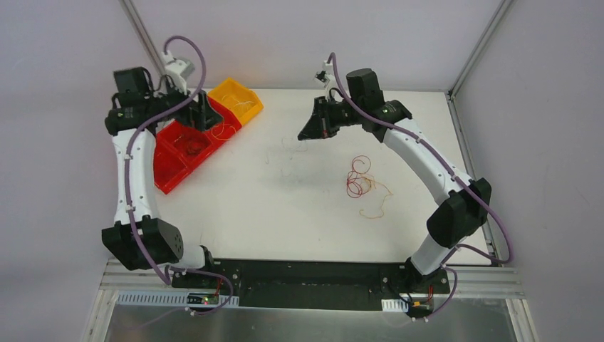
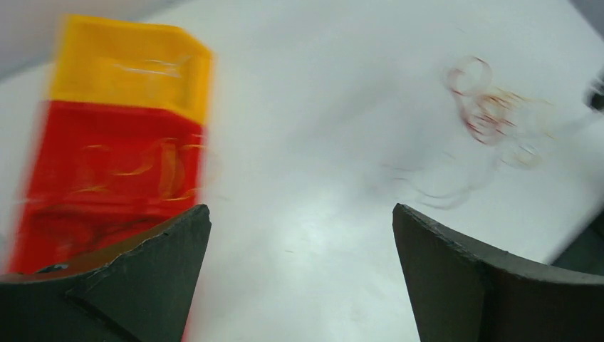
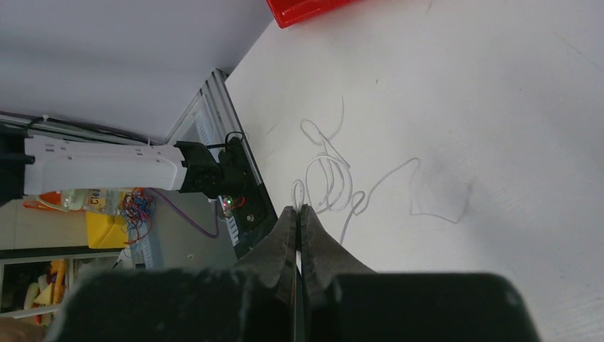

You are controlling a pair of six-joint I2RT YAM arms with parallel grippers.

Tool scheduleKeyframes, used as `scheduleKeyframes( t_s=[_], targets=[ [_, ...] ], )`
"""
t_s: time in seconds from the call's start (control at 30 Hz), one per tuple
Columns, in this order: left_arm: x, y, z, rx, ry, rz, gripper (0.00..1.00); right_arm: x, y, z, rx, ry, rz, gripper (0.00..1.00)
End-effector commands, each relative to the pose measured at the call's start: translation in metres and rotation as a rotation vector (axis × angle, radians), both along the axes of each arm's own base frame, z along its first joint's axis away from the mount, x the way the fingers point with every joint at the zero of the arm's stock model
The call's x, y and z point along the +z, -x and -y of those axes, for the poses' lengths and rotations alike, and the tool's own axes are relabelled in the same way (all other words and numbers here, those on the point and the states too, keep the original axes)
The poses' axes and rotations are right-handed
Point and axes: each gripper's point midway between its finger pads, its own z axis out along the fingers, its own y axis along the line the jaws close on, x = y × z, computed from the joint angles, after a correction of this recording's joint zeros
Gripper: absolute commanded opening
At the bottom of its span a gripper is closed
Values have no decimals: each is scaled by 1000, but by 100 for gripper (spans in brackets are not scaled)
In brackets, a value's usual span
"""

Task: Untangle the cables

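Observation:
A tangle of red and orange cables lies on the white table right of centre; it also shows blurred in the left wrist view. My right gripper hovers over the table's far middle. In its wrist view it is shut, and a thin curly white cable loops out from its tips and casts a shadow on the table. My left gripper is above the red bins; in its wrist view it is open and empty. The white cable shows as a faint strand in the top view.
Red bins and a yellow bin stand at the far left, with thin strands inside them. In the left wrist view the red bin is just left of the fingers. The table's near edge shows in the right wrist view.

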Motion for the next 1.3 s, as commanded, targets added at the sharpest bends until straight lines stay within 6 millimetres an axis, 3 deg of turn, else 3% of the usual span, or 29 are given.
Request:
scheduleKeyframes(
  t_s=[0.0,0.1,0.2,0.37,0.53,0.63,0.7,0.77,0.83,0.93,0.97,1.1,1.17,1.2,1.27],
  targets=[
    [-41,63,104,-385,214,-140,99,30,2,-7,-17,-104,-8,0],
    [-57,88,151,-486,195,-131,99,23,5,-13,-5,-108,-45,0],
    [-62,90,185,-494,212,-84,99,22,12,-20,23,-113,-51,0],
    [-68,71,213,-470,183,18,99,28,19,-30,38,-129,-51,0],
    [-81,71,237,-524,132,111,99,36,19,-39,27,-154,-51,0],
    [-93,73,248,-533,96,154,92,45,14,-44,1,-186,-59,0],
    [-96,69,252,-516,89,164,81,51,11,-46,-9,-206,-66,0],
    [-96,65,253,-496,94,169,69,55,9,-48,-17,-219,-75,0],
    [-93,64,252,-471,107,159,51,58,7,-48,-22,-225,-75,0],
    [-85,73,245,-460,109,157,6,56,-4,-37,-63,-222,-87,0],
    [-81,75,240,-442,109,159,0,54,-12,-30,-92,-219,-85,0],
    [-63,71,212,-366,156,98,0,32,-41,2,-208,-170,-107,2],
    [-59,54,191,-302,154,49,0,24,-49,13,-236,-158,-127,27],
    [-58,41,177,-254,147,25,0,21,-52,17,-246,-153,-131,46],
    [-54,12,150,-159,116,-5,0,17,-58,25,-272,-135,-120,71]
  ],
)
